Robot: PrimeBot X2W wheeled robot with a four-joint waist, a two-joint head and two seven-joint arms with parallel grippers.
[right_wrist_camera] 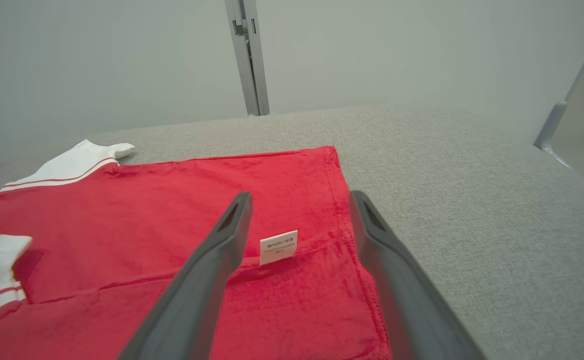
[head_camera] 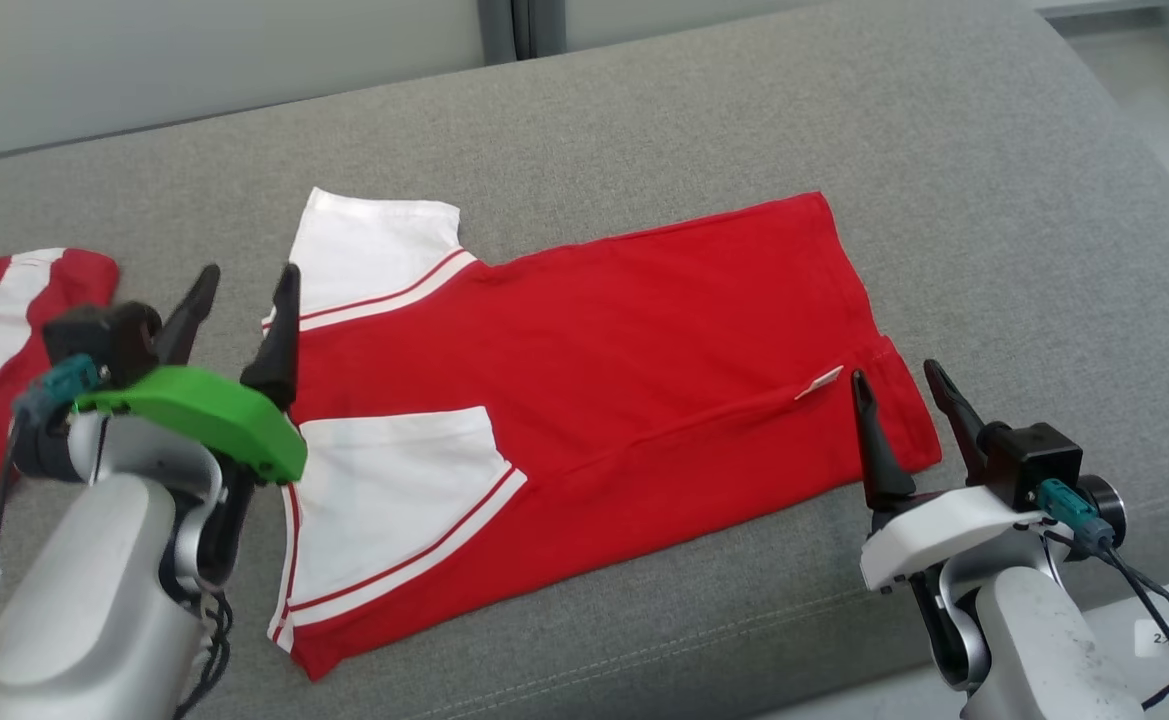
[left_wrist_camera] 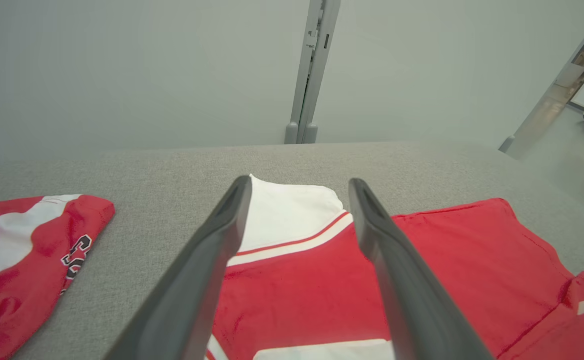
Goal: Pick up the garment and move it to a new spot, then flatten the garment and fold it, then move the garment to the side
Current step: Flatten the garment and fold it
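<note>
Hovering with fingers apart and empty, my left gripper [head_camera: 249, 278] is over the sleeve end of the red shirt [head_camera: 584, 380], my right gripper [head_camera: 894, 375] over its hem. I see it flat between them on the grey cushion [head_camera: 944, 150], with another red garment [head_camera: 4, 340] outside my left.

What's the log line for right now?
shirt flat on cushion, lower side folded over | left jaws open at sleeve end | right jaws open at hem by label | second garment far left

Silver forearms [head_camera: 94, 600], black cables [head_camera: 1132, 580]; left pincer [head_camera: 249, 272] green bracket [head_camera: 194, 405], right pincer [head_camera: 894, 372] white bracket [head_camera: 934, 535].
</note>
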